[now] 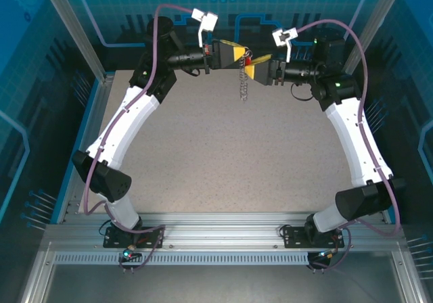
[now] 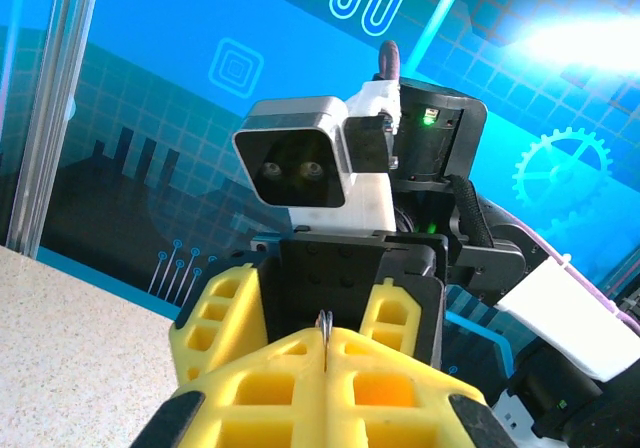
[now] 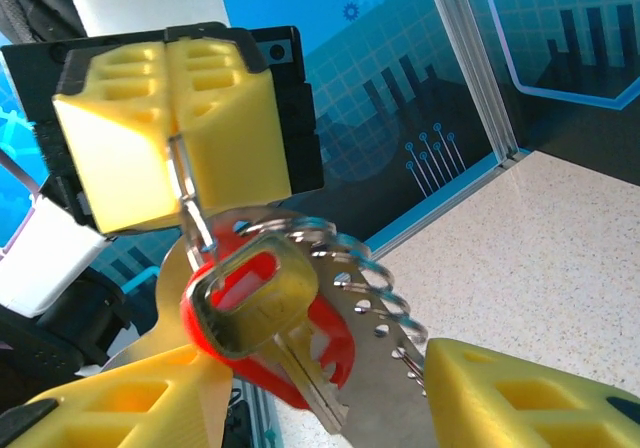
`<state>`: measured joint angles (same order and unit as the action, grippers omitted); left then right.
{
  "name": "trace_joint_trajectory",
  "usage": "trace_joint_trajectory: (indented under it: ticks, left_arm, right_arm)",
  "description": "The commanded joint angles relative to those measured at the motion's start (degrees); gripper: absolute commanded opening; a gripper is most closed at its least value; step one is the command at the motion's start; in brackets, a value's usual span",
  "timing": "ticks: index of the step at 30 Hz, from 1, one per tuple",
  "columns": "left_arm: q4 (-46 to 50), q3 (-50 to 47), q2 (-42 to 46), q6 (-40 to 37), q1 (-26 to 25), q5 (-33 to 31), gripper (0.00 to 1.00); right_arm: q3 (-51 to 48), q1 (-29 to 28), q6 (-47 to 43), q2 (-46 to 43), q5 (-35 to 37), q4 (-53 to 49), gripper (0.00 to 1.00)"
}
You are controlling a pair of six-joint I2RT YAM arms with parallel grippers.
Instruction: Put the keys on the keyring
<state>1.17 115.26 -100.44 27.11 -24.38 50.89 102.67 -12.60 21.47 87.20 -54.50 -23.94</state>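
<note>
Left claw is clenching the keyring by its thin wire, aloft over the tabletop. Right claw is standing released around the red key hanging there. Risk: closing off-centre, knocking it askew, wire slipping free.

Speckled beige tabletop stood enclosed by blue wall panels printed with gear and circuit motifs. Aluminium posts framed the corners, and a slotted aluminium rail edged the near side. Bright glare lit one panel.
</note>
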Motion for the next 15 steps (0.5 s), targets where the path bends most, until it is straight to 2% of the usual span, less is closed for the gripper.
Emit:
trace_joint_trajectory:
  ticks: [1, 3, 9, 15]
  left_arm:
    - [-1.0, 2.0, 0.2, 1.0, 0.1, 1.7, 0.0]
    - [-1.0, 2.0, 0.3, 0.8, 0.0, 1.6, 0.0]
    - [-3.2, -0.3, 1.4, 0.9, 0.0, -1.2, 0.0]
    - [-7.7, -2.3, 2.0, 3.1, 0.1, -2.7, 0.0]
  right_arm:
    - [2.8, -1.6, 0.2, 0.9, 0.3, 1.1, 0.49]
    - [2.9, -1.8, -0.1, 1.0, 0.2, 0.8, 0.41]
    - [1.9, -1.6, -3.1, -0.2, 0.5, -2.9, 0.01]
    - [-1.6, -1.9, -2.5, -1.7, 0.9, -2.0, 0.0]
